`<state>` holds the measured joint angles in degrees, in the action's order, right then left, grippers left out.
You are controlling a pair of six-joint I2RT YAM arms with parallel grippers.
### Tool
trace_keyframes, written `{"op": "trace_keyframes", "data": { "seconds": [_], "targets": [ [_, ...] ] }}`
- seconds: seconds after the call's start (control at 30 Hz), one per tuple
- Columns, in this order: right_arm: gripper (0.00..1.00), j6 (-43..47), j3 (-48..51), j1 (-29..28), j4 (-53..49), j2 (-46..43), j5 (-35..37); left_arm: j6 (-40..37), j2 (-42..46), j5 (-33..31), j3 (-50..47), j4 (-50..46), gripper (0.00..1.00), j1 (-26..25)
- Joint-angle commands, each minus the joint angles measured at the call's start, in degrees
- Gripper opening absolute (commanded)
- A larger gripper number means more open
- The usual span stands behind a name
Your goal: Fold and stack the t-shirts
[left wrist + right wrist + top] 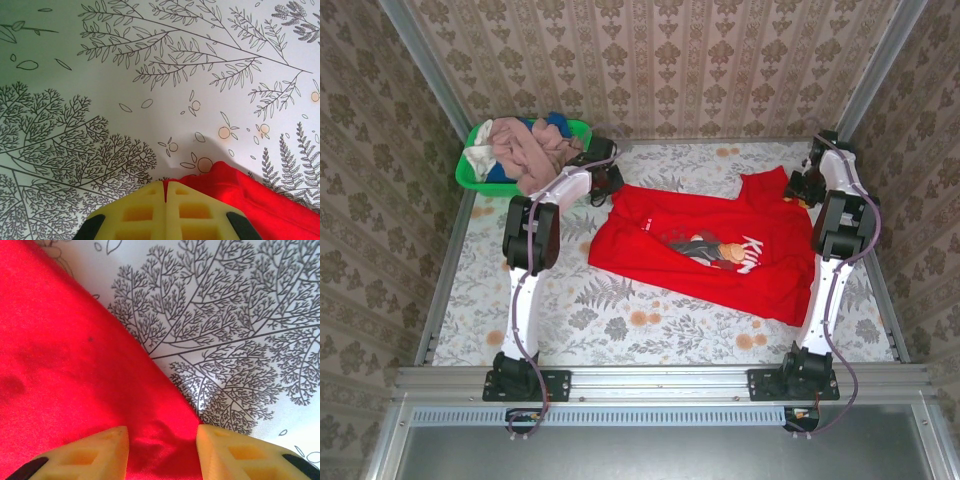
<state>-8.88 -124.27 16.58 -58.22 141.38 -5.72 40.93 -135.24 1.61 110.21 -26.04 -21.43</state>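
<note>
Red t-shirt (710,250) lies spread print-up across the table (620,320), light, limp and likely best taken at corners or hems; the left gripper (165,187) is closed, apparently pinching its far-left corner, while the right gripper (162,432) hangs spread over its far-right edge.
</note>
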Motion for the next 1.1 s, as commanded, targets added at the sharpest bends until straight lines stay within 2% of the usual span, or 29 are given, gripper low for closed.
{"op": "trace_keyframes", "data": {
  "seconds": [0.0,0.1,0.2,0.23,0.4,0.67,0.9,1.07],
  "targets": [
    [0.41,2.33,2.84,-0.99,-3.83,-1.57,3.51,0.01,1.57,0.7,0.36,0.87,0.0,0.43],
    [0.29,2.98,4.03,-1.21,-3.37,-1.91,3.64,0.2,1.47,0.9,0.02,1.25,0.0,0.52],
    [0.02,3.17,3.36,-1.2,-3.74,-1.07,3.28,0.38,1.4,1.4,-0.09,1.82,0.0,0.51],
    [0.0,3.13,3.13,-1.21,-3.75,-1.02,3.1,0.29,1.47,1.47,-0.13,1.87,0.0,0.57],
    [0.0,1.56,5.76,-1.51,1.26,-6.22,1.56,-0.87,2.54,2.7,-0.33,3.32,0.0,0.77],
    [0.0,-0.69,19.65,-1.71,11.72,-21.83,-0.18,-2.31,7.38,12.36,-3.65,11.12,0.0,3.57],
    [0.0,-3.05,34.7,-1.71,18.43,-37.74,0.19,-8.07,8.72,18.15,-0.49,7.88,0.0,4.48],
    [0.0,-3.02,39.57,-1.55,18.66,-45.09,0.01,-8.86,10.12,22.07,-1.79,9.92,0.0,4.22]
  ]
}}
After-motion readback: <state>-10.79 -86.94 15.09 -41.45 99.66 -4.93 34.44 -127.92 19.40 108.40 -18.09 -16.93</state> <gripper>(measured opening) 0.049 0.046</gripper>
